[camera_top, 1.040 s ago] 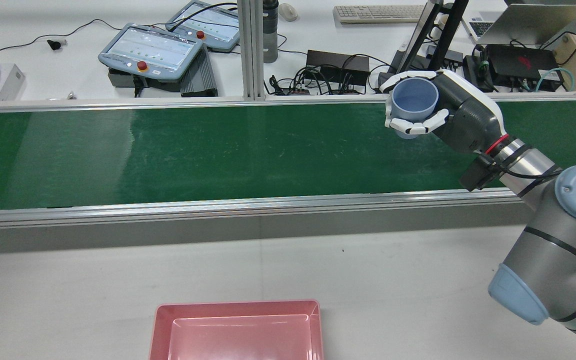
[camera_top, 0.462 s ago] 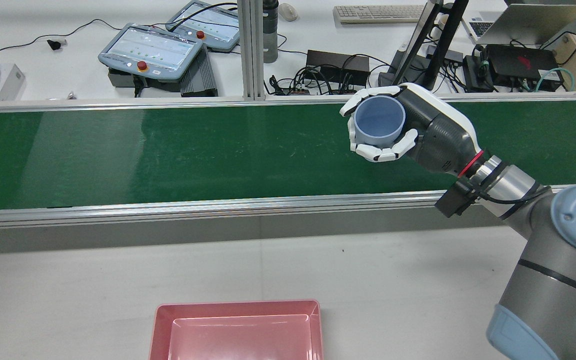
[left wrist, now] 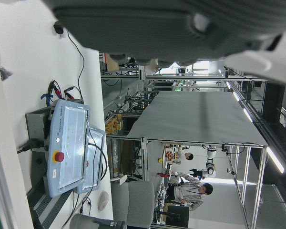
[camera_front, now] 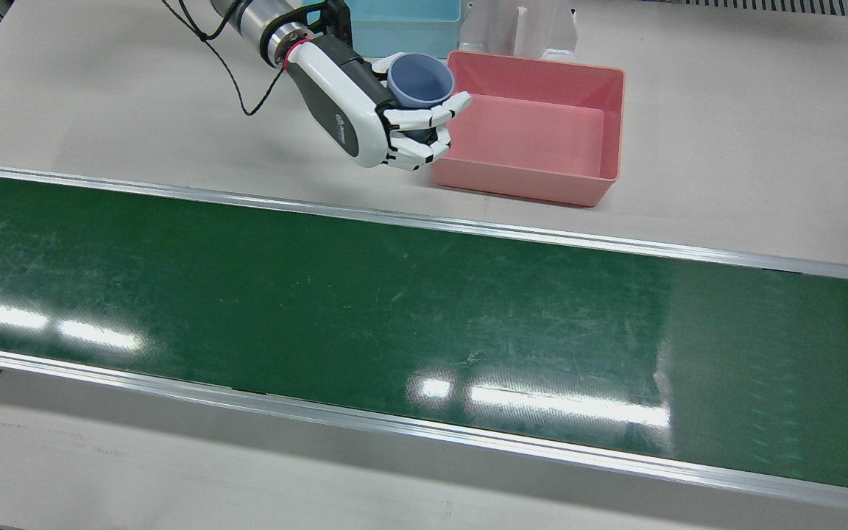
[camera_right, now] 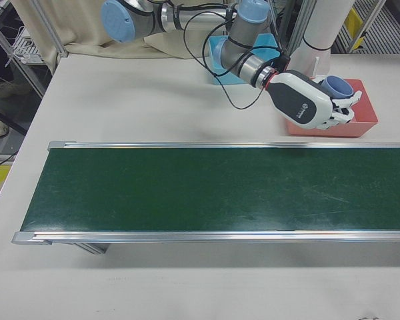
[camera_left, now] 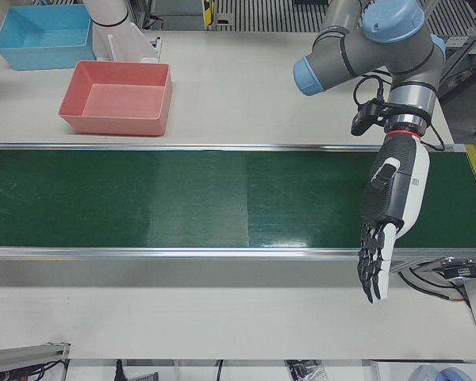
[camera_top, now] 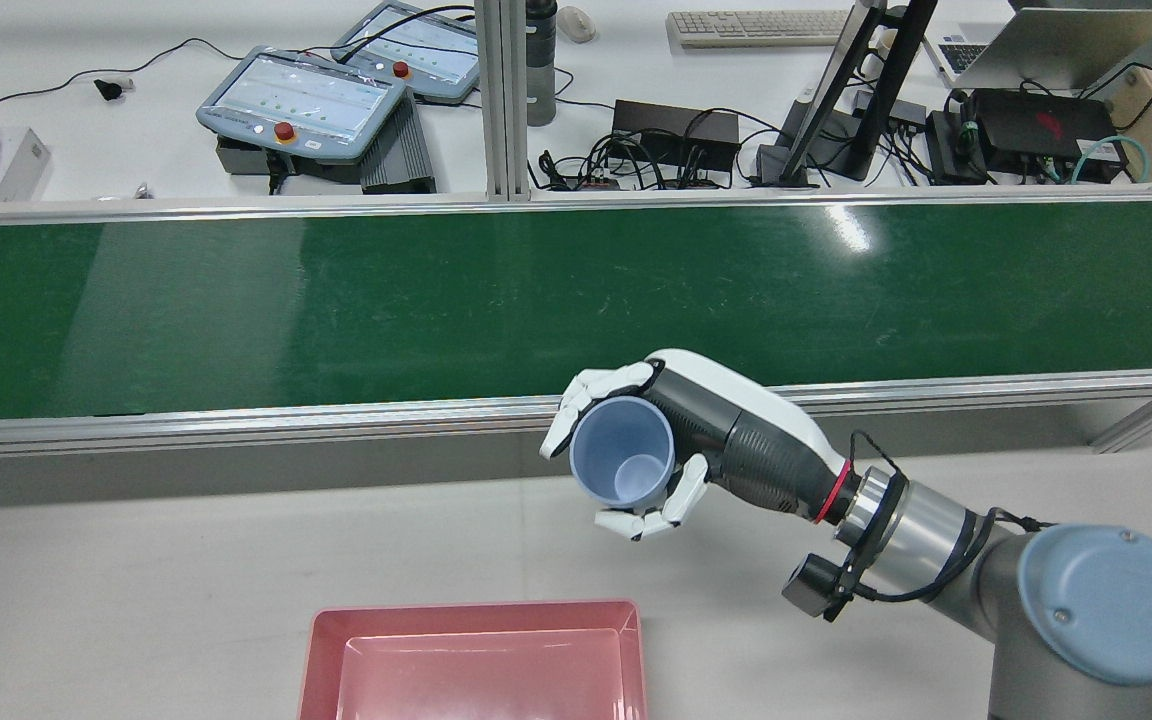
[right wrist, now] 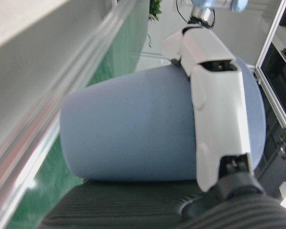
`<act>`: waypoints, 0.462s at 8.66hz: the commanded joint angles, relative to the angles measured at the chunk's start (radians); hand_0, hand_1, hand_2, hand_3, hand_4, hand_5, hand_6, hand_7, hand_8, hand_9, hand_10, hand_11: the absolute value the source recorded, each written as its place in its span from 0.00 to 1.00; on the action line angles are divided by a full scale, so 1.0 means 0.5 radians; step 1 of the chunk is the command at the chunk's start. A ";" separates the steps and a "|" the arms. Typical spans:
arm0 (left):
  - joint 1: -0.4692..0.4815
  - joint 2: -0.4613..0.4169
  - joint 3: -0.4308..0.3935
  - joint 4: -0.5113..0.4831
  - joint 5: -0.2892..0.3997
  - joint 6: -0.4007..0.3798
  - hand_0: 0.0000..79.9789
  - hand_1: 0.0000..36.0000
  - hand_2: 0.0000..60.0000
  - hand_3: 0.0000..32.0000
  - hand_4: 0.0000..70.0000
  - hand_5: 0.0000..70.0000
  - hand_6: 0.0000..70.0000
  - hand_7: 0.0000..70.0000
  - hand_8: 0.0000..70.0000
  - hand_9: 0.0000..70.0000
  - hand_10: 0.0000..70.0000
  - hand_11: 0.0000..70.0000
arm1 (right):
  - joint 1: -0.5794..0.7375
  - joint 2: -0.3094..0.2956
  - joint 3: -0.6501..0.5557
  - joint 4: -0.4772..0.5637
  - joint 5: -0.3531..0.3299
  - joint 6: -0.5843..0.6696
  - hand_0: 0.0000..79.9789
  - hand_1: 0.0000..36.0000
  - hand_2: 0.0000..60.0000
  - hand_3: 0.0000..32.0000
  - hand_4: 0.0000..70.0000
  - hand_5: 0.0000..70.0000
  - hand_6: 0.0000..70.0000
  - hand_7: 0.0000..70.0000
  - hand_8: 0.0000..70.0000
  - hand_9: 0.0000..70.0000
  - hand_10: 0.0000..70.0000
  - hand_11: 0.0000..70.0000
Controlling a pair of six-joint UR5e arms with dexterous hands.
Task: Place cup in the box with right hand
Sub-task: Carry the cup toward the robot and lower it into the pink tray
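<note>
Your work surface is a pale grey table [camera_front: 726, 132] with a green conveyor belt [camera_front: 394, 294] running across its middle between aluminium rails. On the bare strip at 12 o'clock of the belt in the front view, you have a pink box [camera_front: 542, 136] resting directly on the tabletop, and a blue bin [camera_front: 409, 18] standing just beyond it at about 11 o'clock.

Silver-grey tubular arms with pale blue round joint caps fixed by small screws, black bands at the segment seams, thin black cables looping round the wrists. Right hand [camera_top: 681, 450] white-shelled over a dark textured palm, with white segmented fingers [camera_top: 636, 520], a red wrist ring and a small black camera block beneath. Left hand [camera_left: 389, 218] of the same white-and-dark-grey build, with darker fingers [camera_left: 371, 266].
</note>
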 commanded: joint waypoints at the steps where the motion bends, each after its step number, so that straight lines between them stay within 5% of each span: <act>1: -0.001 0.000 0.000 0.000 0.000 0.000 0.00 0.00 0.00 0.00 0.00 0.00 0.00 0.00 0.00 0.00 0.00 0.00 | -0.541 -0.008 0.017 -0.024 0.241 -0.334 1.00 1.00 1.00 0.00 0.33 0.35 0.51 1.00 0.86 1.00 0.65 0.97; 3: 0.002 0.000 0.000 0.000 0.000 0.000 0.00 0.00 0.00 0.00 0.00 0.00 0.00 0.00 0.00 0.00 0.00 0.00 | -0.726 -0.054 0.023 -0.006 0.477 -0.494 0.90 1.00 1.00 0.00 0.27 0.33 0.45 1.00 0.77 1.00 0.58 0.87; 4: -0.001 0.000 0.000 -0.003 0.000 0.000 0.00 0.00 0.00 0.00 0.00 0.00 0.00 0.00 0.00 0.00 0.00 0.00 | -0.727 -0.094 0.026 -0.005 0.481 -0.488 0.75 1.00 1.00 0.00 0.11 0.26 0.30 0.93 0.55 0.84 0.38 0.61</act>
